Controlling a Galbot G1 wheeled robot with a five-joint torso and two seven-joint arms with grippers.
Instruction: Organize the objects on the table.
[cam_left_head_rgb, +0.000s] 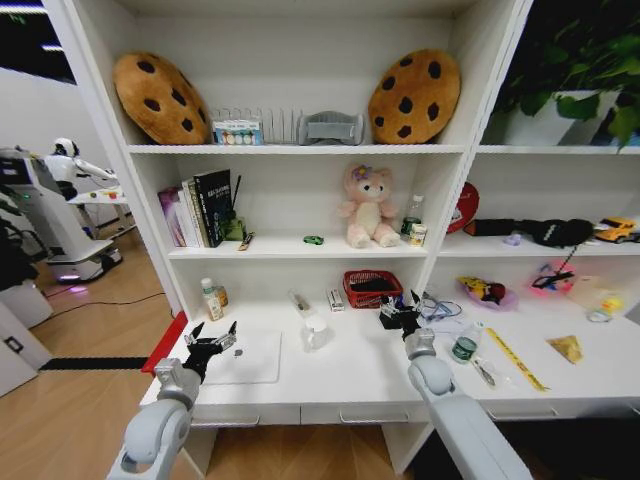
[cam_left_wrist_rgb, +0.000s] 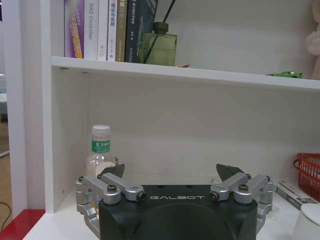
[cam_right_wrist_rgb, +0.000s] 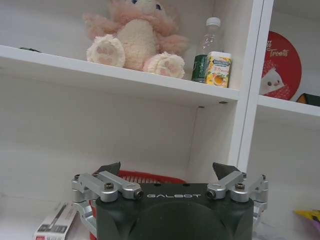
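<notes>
The thin silver laptop (cam_left_head_rgb: 247, 358) lies flat on the white table (cam_left_head_rgb: 350, 385), right under my left gripper (cam_left_head_rgb: 211, 339), which hangs open and empty. A clear green-labelled bottle (cam_left_head_rgb: 211, 298) stands by the left wall, just beyond that gripper (cam_left_wrist_rgb: 171, 175) and seen as bottle (cam_left_wrist_rgb: 100, 151). My right gripper (cam_left_head_rgb: 400, 316) is open in front of the red basket (cam_left_head_rgb: 372, 288), with its jaws (cam_right_wrist_rgb: 166, 170) apart. Another small bottle (cam_left_head_rgb: 463, 346) and a dark pen (cam_left_head_rgb: 484, 372) lie right of it. A tiny green object (cam_left_head_rgb: 313, 240) rests on the middle shelf.
A clear cup (cam_left_head_rgb: 315, 331) stands mid-table between the arms. A yellow ruler (cam_left_head_rgb: 520, 360) and toys lie on the right. The shelf above holds books (cam_left_head_rgb: 200, 208), a pink plush bear (cam_left_head_rgb: 367, 206) and a bottle (cam_right_wrist_rgb: 207, 47). Cookie cushions (cam_left_head_rgb: 160, 97) sit on top.
</notes>
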